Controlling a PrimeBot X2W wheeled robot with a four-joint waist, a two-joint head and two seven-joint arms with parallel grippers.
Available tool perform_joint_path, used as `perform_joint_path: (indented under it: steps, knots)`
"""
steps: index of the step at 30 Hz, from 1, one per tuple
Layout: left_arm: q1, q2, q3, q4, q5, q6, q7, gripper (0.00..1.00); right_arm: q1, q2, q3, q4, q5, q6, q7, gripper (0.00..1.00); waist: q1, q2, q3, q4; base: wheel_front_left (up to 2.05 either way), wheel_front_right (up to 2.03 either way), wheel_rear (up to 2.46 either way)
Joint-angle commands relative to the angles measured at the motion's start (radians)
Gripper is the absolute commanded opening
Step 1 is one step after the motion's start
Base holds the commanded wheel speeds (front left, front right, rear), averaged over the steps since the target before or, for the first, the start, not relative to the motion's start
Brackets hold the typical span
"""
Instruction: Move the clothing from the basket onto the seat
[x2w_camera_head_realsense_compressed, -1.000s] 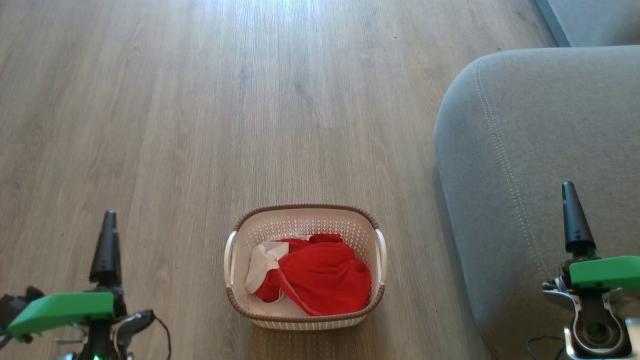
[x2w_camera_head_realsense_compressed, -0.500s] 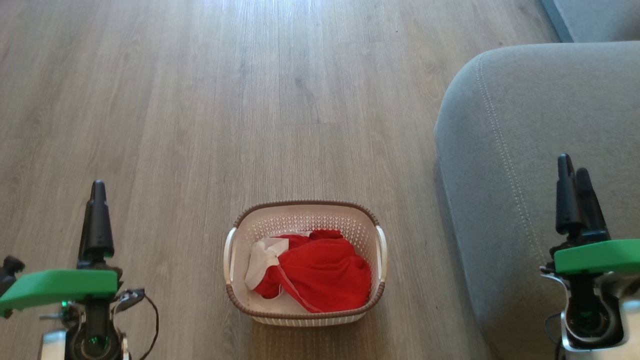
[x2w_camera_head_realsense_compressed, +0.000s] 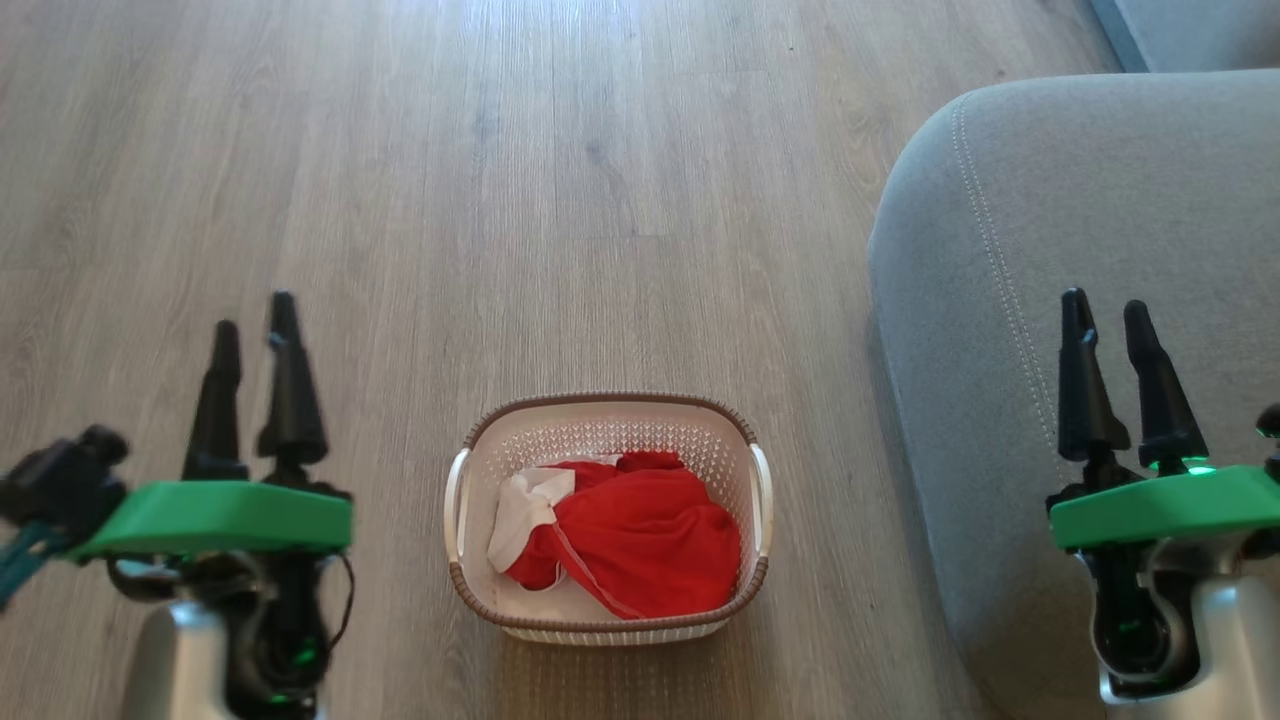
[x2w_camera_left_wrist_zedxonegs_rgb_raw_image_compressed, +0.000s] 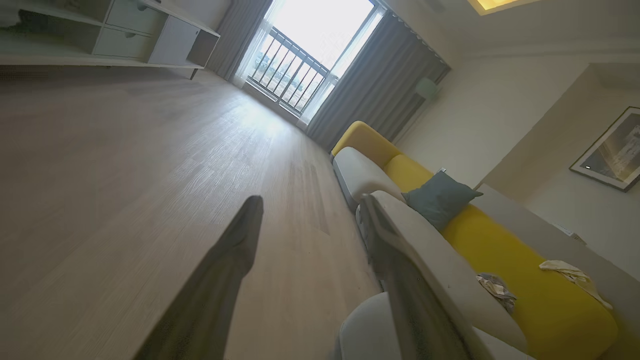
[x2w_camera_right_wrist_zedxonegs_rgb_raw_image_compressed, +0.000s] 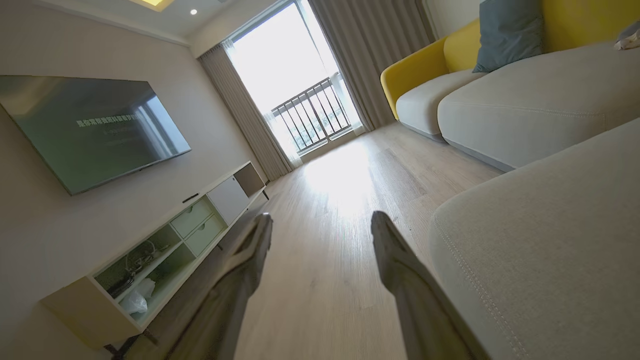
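Note:
The cream-white basket (x2w_camera_head_realsense_compressed: 608, 415) with its brown rim stands on the wood floor at the bottom centre of the head view. Red clothing (x2w_camera_head_realsense_compressed: 640, 545) with a white panel lies bunched inside it. The grey seat (x2w_camera_head_realsense_compressed: 1100, 200) with pale stitching rises on the right and appears again at the right of the right wrist view as the seat (x2w_camera_right_wrist_zedxonegs_rgb_raw_image_compressed: 550, 240). My left gripper (x2w_camera_head_realsense_compressed: 254, 312) hangs open left of the basket, well apart from it. Over the seat's near part my right gripper (x2w_camera_head_realsense_compressed: 1105, 300) is open too. Both are empty, as the left gripper (x2w_camera_left_wrist_zedxonegs_rgb_raw_image_compressed: 310, 202) and right gripper (x2w_camera_right_wrist_zedxonegs_rgb_raw_image_compressed: 320, 217) show in their wrist views.
Wood floor (x2w_camera_head_realsense_compressed: 500, 180) stretches ahead of the basket. A yellow sofa (x2w_camera_left_wrist_zedxonegs_rgb_raw_image_compressed: 500, 235) with a grey-blue cushion (x2w_camera_left_wrist_zedxonegs_rgb_raw_image_compressed: 440, 197) lies beyond the seat. A low TV cabinet (x2w_camera_right_wrist_zedxonegs_rgb_raw_image_compressed: 165, 245) and wall screen (x2w_camera_right_wrist_zedxonegs_rgb_raw_image_compressed: 85, 130) line the opposite wall, a balcony window (x2w_camera_right_wrist_zedxonegs_rgb_raw_image_compressed: 300, 95) the far end.
Both grippers have turned about their axes, so each now shows two spread fingers instead of one. They have also risen in the head view, and the left one has shifted right. The basket and clothing lie as before.

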Motion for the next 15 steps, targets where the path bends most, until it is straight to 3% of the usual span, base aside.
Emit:
perform_joint_path:
  steps: [1, 9, 15]
  knots:
    - [-0.056, 0.011, -0.007, -0.056, 0.061, 0.017, -0.014, 1.0, -0.058, 0.0, 0.021, -0.05, -0.049, 0.0, -0.015, 1.0, 0.0, 0.0, 0.0, 0.0, 0.0, 0.0, 0.0]
    - [-0.06, 0.037, -0.133, -0.068, 0.251, 0.098, -0.038, 1.0, -0.055, 0.0, 0.051, -0.049, -0.168, 0.0, -0.038, 1.0, 0.0, 0.0, -0.001, -0.002, 0.0, 0.0, 0.0]
    - [-0.071, 0.095, -0.258, -0.056, 0.336, 0.212, -0.055, 1.0, -0.056, 0.0, 0.081, -0.039, -0.26, 0.0, -0.056, 1.0, 0.0, 0.0, -0.002, -0.003, 0.0, 0.0, 0.0]
